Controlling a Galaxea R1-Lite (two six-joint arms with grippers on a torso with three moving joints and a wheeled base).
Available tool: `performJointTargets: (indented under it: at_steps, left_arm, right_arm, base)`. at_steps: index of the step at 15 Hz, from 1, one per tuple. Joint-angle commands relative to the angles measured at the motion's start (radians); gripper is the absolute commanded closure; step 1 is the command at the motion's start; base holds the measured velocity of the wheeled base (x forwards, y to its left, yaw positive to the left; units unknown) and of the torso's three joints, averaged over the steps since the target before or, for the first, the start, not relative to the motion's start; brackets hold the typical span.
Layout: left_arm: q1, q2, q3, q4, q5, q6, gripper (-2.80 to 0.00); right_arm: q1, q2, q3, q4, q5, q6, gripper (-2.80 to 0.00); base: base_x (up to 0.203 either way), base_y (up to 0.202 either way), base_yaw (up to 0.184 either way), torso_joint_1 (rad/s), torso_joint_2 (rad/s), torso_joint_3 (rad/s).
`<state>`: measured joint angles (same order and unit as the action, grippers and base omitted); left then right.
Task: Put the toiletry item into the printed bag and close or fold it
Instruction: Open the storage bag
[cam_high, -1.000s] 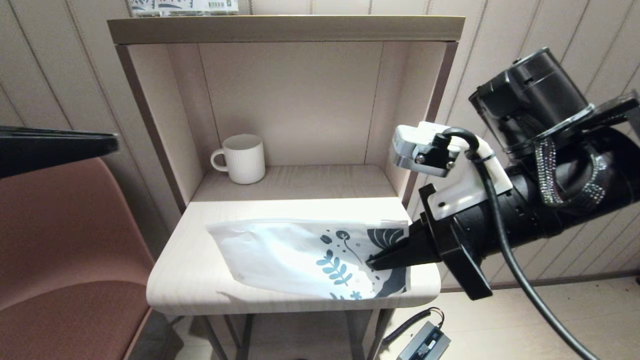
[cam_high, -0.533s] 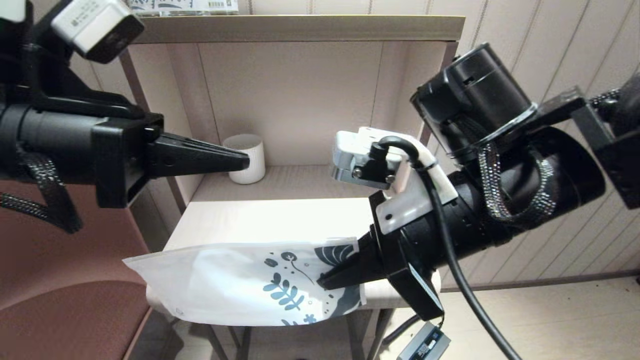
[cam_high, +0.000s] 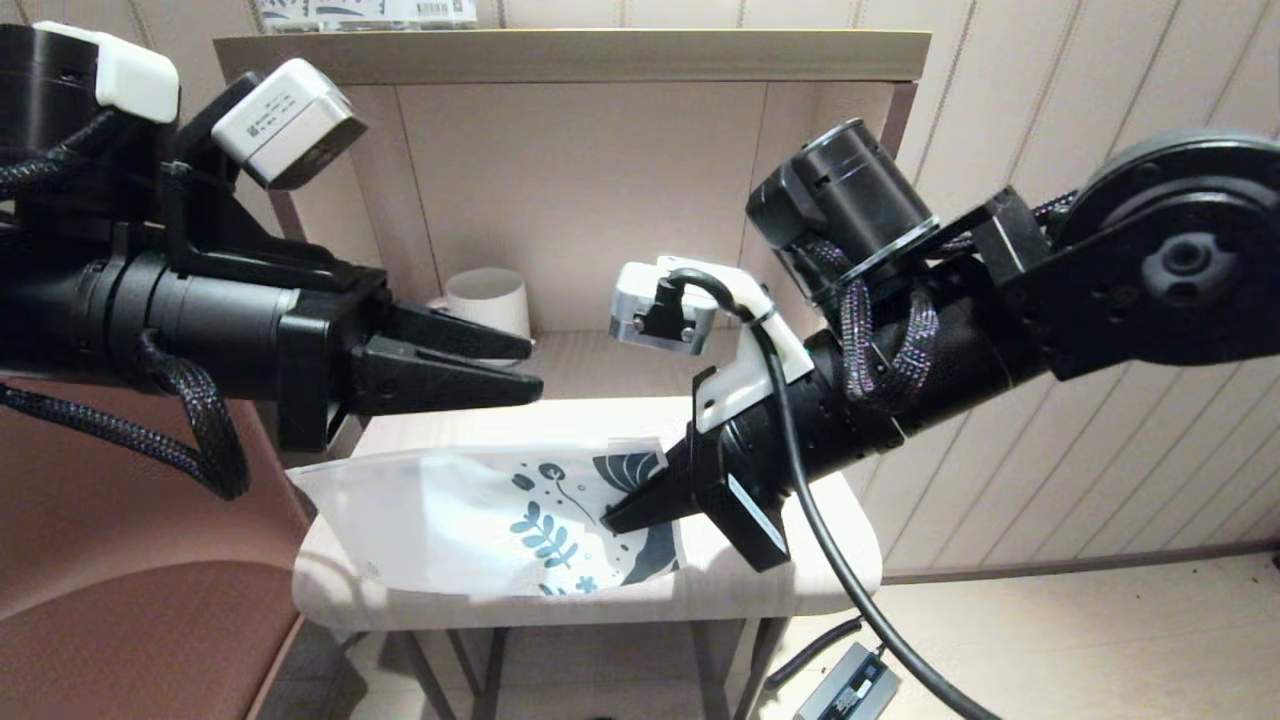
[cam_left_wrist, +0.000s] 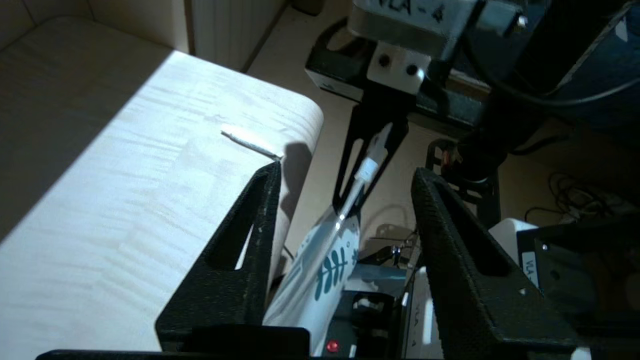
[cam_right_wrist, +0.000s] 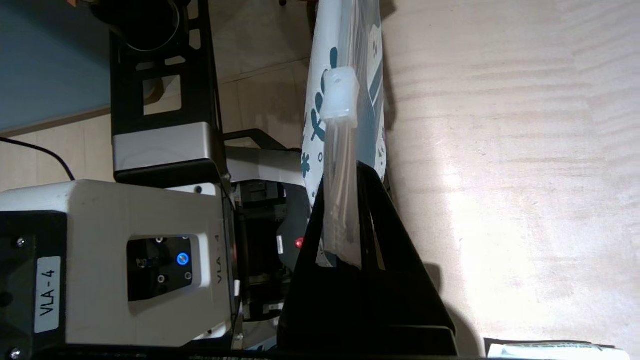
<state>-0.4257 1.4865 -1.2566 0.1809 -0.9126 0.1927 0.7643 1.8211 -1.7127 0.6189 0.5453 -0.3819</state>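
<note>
In the head view the right end effector (cam_high: 625, 515) is clamped on the leaf-printed end of the printed bag (cam_high: 450, 515), which it has dragged from the middle of the bench (cam_high: 800, 560) to the front left corner, its plain end now overhanging the left edge; the left end effector (cam_high: 520, 372) has swung further in above the bag with fingers spread, a mug (cam_high: 488, 300) behind it. In the left wrist view its fingers (cam_left_wrist: 250, 235) gape around the edge-on bag (cam_left_wrist: 325, 260), so I judge a two-handed opening comes next. In the right wrist view the bag's slider (cam_right_wrist: 340, 97) sits beyond the closed fingers; a slim white toiletry item shows in part at the bottom right.
</note>
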Motion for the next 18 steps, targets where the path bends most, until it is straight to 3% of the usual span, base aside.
performJointTargets:
  at_steps: [1,8,18]
  left_arm:
    - [-0.005,-0.023,0.046,0.002,-0.008,0.018,-2.8]
    - [-0.065,0.0,0.062,-0.014,-0.005,0.032,-2.8]
    - [-0.088,0.022,0.071,-0.069,0.004,0.085,-2.8]
  right_arm:
    - [-0.005,0.014,-0.013,0.004,0.004,-0.003,0.0]
    - [0.001,0.03,-0.054,0.004,0.026,0.006,0.0]
    - [0.004,0.041,-0.067,0.005,0.035,0.009,0.0]
  base:
    - [0.0,0.0,0.0,0.0,0.0,0.0]
    - [0.0,0.0,0.0,0.0,0.0,0.0]
    - [0.0,0.0,0.0,0.0,0.0,0.0]
